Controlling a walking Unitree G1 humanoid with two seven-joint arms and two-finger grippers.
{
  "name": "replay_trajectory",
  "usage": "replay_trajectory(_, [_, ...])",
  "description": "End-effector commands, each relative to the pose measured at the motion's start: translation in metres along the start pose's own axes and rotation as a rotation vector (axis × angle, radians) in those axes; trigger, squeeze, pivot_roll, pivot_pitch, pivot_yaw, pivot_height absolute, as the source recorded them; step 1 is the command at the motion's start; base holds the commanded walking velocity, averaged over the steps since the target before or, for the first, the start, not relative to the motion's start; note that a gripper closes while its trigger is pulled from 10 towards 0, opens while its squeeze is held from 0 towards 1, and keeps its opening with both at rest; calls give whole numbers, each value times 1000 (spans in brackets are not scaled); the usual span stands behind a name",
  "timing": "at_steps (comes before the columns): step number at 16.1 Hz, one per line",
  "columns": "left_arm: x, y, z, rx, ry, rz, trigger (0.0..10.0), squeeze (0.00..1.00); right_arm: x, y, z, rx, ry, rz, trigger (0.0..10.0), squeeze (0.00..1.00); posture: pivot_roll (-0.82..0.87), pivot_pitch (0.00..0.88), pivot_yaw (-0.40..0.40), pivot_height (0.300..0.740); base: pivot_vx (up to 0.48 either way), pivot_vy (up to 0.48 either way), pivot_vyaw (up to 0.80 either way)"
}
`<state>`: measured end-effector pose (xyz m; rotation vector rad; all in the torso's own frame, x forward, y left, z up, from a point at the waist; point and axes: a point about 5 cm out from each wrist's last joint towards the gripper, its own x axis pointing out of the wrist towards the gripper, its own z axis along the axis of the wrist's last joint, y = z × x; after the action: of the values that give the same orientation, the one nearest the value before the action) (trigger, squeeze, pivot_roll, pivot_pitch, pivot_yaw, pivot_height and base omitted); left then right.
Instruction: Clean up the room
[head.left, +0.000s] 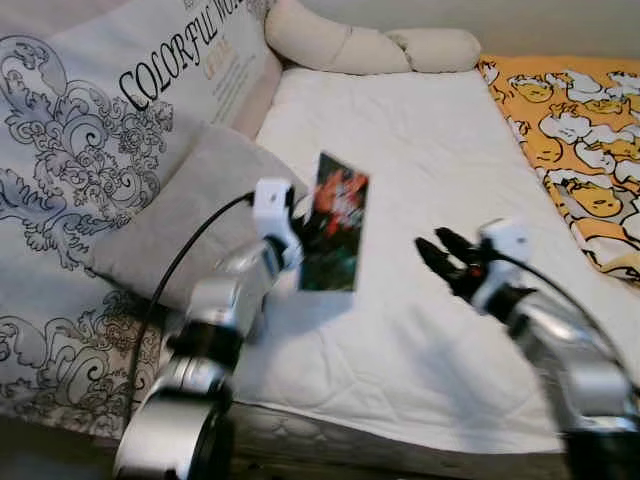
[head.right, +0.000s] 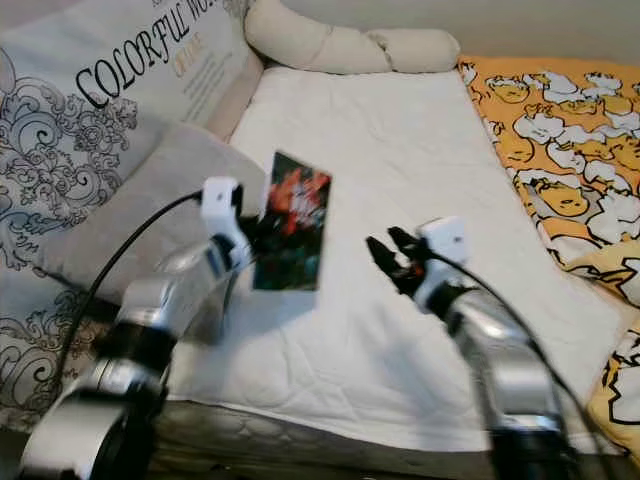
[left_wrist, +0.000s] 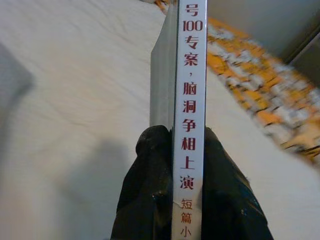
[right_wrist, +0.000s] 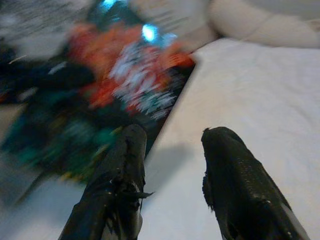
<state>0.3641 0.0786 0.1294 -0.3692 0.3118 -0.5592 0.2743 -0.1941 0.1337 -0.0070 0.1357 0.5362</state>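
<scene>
A book (head.left: 333, 222) with a dark cover of red and green stands upright in the air above the white mattress (head.left: 420, 160). My left gripper (head.left: 296, 225) is shut on its edge; in the left wrist view the black fingers (left_wrist: 150, 190) clamp the white spine (left_wrist: 190, 100) printed with red Chinese characters. My right gripper (head.left: 438, 250) hovers over the mattress a short way to the right of the book, open and holding nothing. In the right wrist view its fingers (right_wrist: 122, 180) point at the blurred book cover (right_wrist: 105, 95).
A grey pillow (head.left: 190, 215) and a large patterned cushion (head.left: 100, 110) lie along the bed's left side. A cream bolster (head.left: 370, 45) rests at the head. An orange cartoon-print blanket (head.left: 580, 130) covers the right side. The mattress front edge is near my arms.
</scene>
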Motion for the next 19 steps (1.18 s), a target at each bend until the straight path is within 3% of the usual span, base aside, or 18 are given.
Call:
replay_trajectory(1, [6,-4,6,-52,-26,-27,10000,0,-9,0,6,15,-4,38,10000,0,-152,0,74,740,0,0,0])
replay_trajectory(3, [13,-6,-1,-61,6,-17,10000,0,-19,-1,7,-8,54,97,10000,0,-180,0,93,740,0,0,0])
replay_trajectory(6, [17,-6,-29,-85,118,40,10000,0,-31,6,5,-6,127,186,10000,0,-214,35,113,740,0,0,0])
replay_trajectory(10, [17,-5,-56,-9,198,118,10000,0,-38,15,1,3,197,241,10000,0,-235,62,109,740,0,0,0])
replay_trajectory(12, [17,-4,-59,37,206,151,10000,0,-44,18,-2,-1,243,262,10000,0,-243,68,105,740,0,0,0])
replay_trajectory(14, [17,-2,-58,67,200,194,10000,212,-46,18,-3,-2,266,264,10000,0,-243,71,104,740,0,0,0])
replay_trajectory(15, [17,-1,-57,84,201,207,10000,494,-47,18,-4,-2,269,263,10000,0,-244,71,101,740,0,0,0])
replay_trajectory(16, [17,-1,-56,74,195,213,10000,859,-46,18,-4,-4,270,262,10000,0,-244,71,101,740,0,0,0])
replay_trajectory(17, [17,0,-55,80,188,222,10000,1000,-45,18,-3,-5,273,263,10000,0,-244,71,97,740,0,0,0])
replay_trajectory(19, [17,0,-55,89,187,223,10000,1000,-45,18,-3,-5,277,264,10000,0,-243,69,96,740,0,0,0])
